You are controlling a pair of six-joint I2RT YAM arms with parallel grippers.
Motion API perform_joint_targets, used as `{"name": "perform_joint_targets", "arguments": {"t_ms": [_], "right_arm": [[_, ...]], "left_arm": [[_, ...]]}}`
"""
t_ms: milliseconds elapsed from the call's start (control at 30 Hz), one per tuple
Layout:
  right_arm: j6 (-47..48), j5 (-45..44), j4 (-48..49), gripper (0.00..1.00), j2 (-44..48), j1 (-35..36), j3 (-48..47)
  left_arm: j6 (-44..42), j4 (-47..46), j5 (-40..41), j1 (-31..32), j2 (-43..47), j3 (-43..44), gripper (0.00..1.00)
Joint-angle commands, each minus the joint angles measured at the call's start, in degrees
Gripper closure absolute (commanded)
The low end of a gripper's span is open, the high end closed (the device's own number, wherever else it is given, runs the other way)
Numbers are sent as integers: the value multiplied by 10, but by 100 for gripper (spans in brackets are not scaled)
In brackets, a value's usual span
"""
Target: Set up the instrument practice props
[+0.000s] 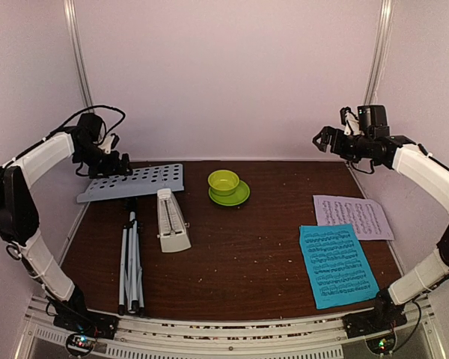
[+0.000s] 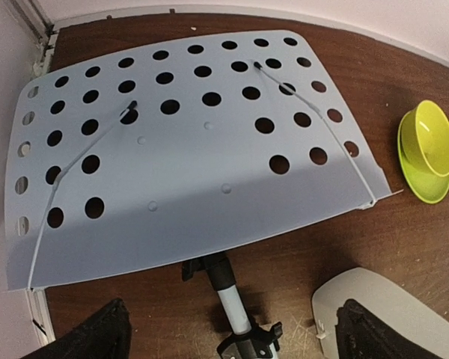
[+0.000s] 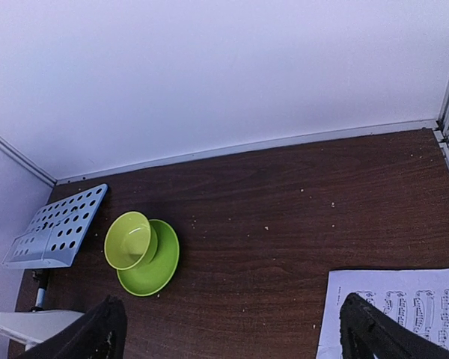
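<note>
Where the left gripper (image 1: 118, 163) hangs: above the far left corner of the table, jaws spread wide, nothing between them.
Right gripper (image 1: 322, 140): raised over the far right corner, jaws equally wide apart and empty.
Music stand: the pale blue perforated desk (image 1: 135, 182) lies flat near the far left corner, directly under the left gripper and apart from it. The folded silver tripod (image 1: 131, 262) runs from the desk toward the near edge.
Metronome: the cream pyramid metronome (image 1: 172, 221) is just right of the tripod, narrow end toward the desk, apparently lying down. It is below and to the right of the left gripper.
Music sheets: the pale pink sheet (image 1: 353, 215) lies flat by the right edge, well below the right gripper. The blue sheet (image 1: 337, 265) lies flat toward the near right corner, its far edge meeting the pink one.
Bowl: the lime-green bowl (image 1: 223, 182) sits on a matching saucer (image 1: 236, 197) at the far middle, between the two grippers.
Open room: bare wood from the metronome across to the sheets, and along the far edge right of the bowl.
Surface: dark brown wood-grain tabletop (image 1: 247, 254), dotted with pale specks.
Room: plain pale walls (image 1: 224, 75) close on the left, far and right sides.
</note>
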State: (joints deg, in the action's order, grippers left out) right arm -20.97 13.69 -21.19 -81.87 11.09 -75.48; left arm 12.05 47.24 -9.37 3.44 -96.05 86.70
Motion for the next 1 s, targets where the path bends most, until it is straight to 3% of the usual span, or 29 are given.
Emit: {"name": "perform_joint_targets", "arguments": {"t_ms": [0,167,433,967], "right_arm": [[3,51,22,0,9,-6,3],[9,75,19,0,7,-5,6],[4,94,35,0,9,-5,9],[-9,123,43,0,-14,-7,-21]], "left_arm": [[-98,21,-30,-12,-47,61,2],[-208,94,-131,-18,-121,109,3],[-321,131,-212,-18,-162,138,5],[-424,165,-156,-18,-197,155,46]]}}
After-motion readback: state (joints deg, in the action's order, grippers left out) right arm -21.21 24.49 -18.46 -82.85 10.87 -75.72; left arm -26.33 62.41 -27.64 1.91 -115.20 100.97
